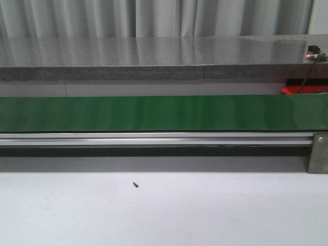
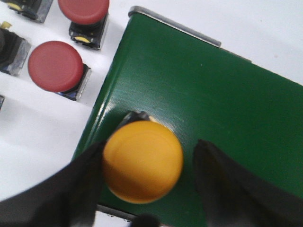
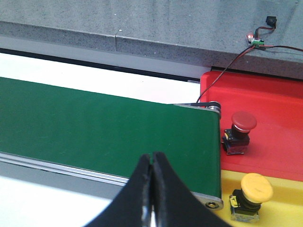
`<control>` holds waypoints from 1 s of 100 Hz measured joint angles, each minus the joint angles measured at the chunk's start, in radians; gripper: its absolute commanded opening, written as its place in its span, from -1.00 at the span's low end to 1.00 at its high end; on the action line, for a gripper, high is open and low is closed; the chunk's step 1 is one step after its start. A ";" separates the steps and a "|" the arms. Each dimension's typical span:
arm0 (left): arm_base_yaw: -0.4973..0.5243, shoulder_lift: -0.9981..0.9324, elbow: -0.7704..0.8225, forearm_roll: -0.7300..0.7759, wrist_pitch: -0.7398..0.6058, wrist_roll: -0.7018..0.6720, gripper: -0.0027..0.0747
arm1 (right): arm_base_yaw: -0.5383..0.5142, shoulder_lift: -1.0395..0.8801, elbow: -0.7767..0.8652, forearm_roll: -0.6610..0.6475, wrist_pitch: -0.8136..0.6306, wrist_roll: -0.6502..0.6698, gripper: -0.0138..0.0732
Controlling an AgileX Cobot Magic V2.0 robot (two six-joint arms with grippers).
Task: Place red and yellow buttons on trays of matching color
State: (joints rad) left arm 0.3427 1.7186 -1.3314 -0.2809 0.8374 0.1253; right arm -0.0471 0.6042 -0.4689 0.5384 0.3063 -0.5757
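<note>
In the left wrist view a yellow button (image 2: 143, 161) stands on the green belt (image 2: 213, 99) near its end. My left gripper (image 2: 149, 147) is open around it: one finger (image 2: 80, 179) is against the cap, the other finger (image 2: 222, 175) stands apart from it. Two red buttons (image 2: 55, 65) (image 2: 84, 9) sit on the white table beside the belt. In the right wrist view my right gripper (image 3: 152, 158) is shut and empty over the belt's near edge. A red button (image 3: 241, 127) sits on the red tray (image 3: 274, 94) and a yellow button (image 3: 253, 191) on the yellow tray (image 3: 289, 198). Neither gripper shows in the front view.
The green conveyor belt (image 1: 164, 113) runs across the front view with an aluminium rail (image 1: 154, 138) below it. A grey stone ledge (image 1: 154, 56) lies behind. A wired circuit board (image 3: 255, 40) rests on the ledge, its cable running down to the belt's end. More black button bodies (image 2: 12, 47) lie on the table.
</note>
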 measured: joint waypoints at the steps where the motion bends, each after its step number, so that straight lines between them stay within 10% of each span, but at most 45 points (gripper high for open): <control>1: 0.000 0.000 0.000 -0.004 0.000 0.003 0.52 | 0.000 0.000 0.000 0.000 0.000 0.000 -0.84; 100: 0.062 -0.198 0.000 -0.038 0.014 0.065 0.58 | 0.000 0.000 0.000 0.000 0.000 0.000 -0.84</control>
State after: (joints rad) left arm 0.4051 1.5203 -1.3314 -0.3190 0.8517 0.1900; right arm -0.0471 0.6042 -0.4689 0.5384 0.3063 -0.5757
